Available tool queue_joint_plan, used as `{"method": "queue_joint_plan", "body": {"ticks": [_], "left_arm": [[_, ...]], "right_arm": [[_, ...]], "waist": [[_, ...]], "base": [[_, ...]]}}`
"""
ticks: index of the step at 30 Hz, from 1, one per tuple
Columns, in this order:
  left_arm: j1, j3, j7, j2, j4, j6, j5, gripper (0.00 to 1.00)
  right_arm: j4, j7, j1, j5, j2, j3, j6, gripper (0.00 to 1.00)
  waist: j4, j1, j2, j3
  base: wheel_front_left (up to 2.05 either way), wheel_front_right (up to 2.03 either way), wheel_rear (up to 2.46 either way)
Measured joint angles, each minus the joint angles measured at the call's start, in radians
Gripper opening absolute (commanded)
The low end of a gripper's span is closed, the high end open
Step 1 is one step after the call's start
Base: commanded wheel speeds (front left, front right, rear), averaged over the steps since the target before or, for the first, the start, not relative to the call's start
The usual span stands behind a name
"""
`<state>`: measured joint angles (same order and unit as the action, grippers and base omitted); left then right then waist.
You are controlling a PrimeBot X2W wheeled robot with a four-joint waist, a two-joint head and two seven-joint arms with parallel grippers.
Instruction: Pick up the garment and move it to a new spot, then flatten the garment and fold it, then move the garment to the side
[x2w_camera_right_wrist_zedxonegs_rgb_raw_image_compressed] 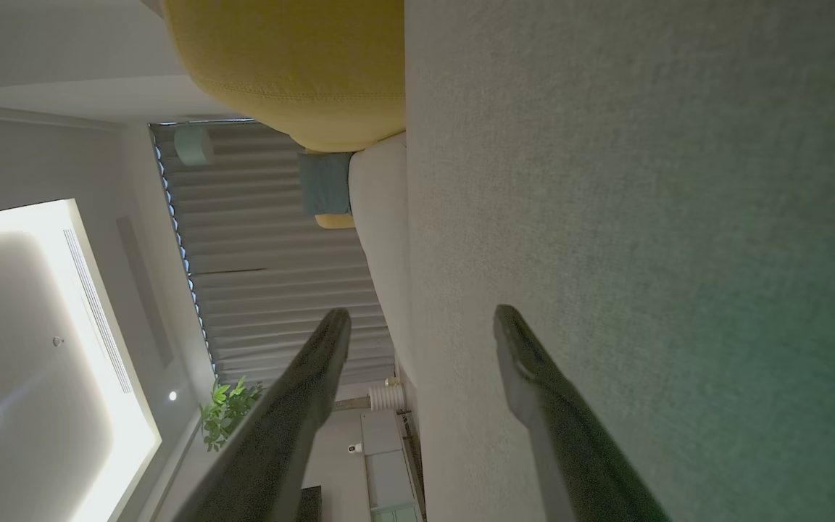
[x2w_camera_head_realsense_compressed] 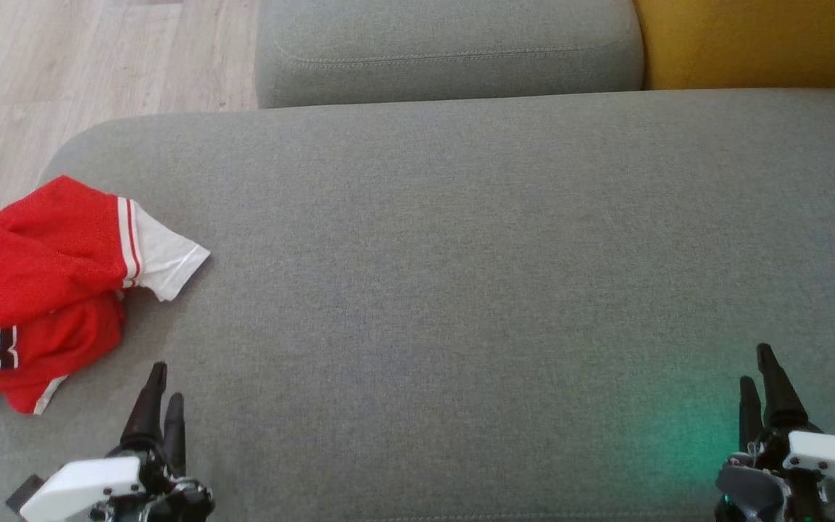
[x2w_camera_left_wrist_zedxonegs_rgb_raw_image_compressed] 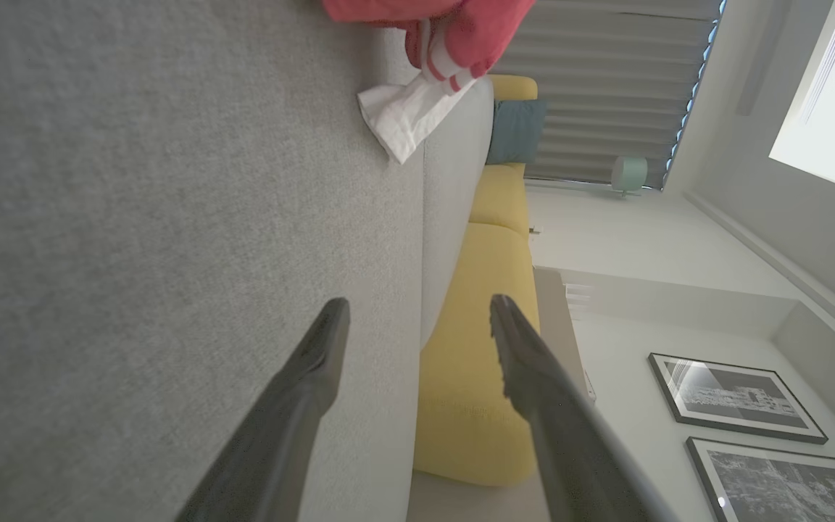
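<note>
A crumpled red garment (x2w_camera_head_realsense_compressed: 40, 290) with a white sleeve and a dark number lies at the left edge of the grey sofa seat (x2w_camera_head_realsense_compressed: 461, 275). Its red cloth and white sleeve (x2w_camera_left_wrist_zedxonegs_rgb_raw_image_compressed: 406, 119) also hang into the top of the left wrist view. My left gripper (x2w_camera_head_realsense_compressed: 164, 384) hovers low over the seat, just right of and nearer than the garment, open and empty, not touching it. In the left wrist view its fingers (x2w_camera_left_wrist_zedxonegs_rgb_raw_image_compressed: 417, 319) stand apart. My right gripper (x2w_camera_head_realsense_compressed: 758, 370) is at the lower right over bare seat, open and empty, fingers (x2w_camera_right_wrist_zedxonegs_rgb_raw_image_compressed: 421, 326) spread.
A grey back cushion (x2w_camera_head_realsense_compressed: 446, 51) lies beyond the seat, with a yellow cushion (x2w_camera_head_realsense_compressed: 758, 40) at the far right. Wooden floor (x2w_camera_head_realsense_compressed: 62, 65) shows past the seat's rounded left corner. Wide bare seat spreads between the grippers.
</note>
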<state>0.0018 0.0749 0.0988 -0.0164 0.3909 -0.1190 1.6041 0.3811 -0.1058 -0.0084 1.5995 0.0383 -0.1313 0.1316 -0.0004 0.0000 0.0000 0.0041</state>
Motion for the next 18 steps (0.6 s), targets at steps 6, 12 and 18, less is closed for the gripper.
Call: {"method": "queue_joint_plan", "body": {"ticks": [6, 12, 18], "left_arm": [[-0.012, -0.001, -0.014, 0.0, -0.005, 0.0, -0.038, 1.0], [-0.013, -0.001, -0.036, 0.0, -0.007, 0.0, -0.114, 1.0], [-0.031, -0.001, -0.054, -0.001, -0.014, 0.0, -0.203, 1.0]], "right_arm": [[-0.006, 0.018, -0.005, -0.019, 0.001, 0.022, 0.0, 1.0], [-0.006, 0.04, -0.019, -0.084, 0.005, 0.033, 0.0, 1.0], [-0.01, 0.057, -0.034, -0.163, 0.007, 0.044, 0.0, 1.0]], "waist": [[-0.001, 0.0, 0.0, 0.002], [-0.002, 0.0, 0.0, 0.004], [-0.003, 0.0, 0.0, 0.006]], "base": [[0.0, 0.0, 0.0], [0.0, 0.0, 0.0], [0.0, 0.0, 0.0]]}}
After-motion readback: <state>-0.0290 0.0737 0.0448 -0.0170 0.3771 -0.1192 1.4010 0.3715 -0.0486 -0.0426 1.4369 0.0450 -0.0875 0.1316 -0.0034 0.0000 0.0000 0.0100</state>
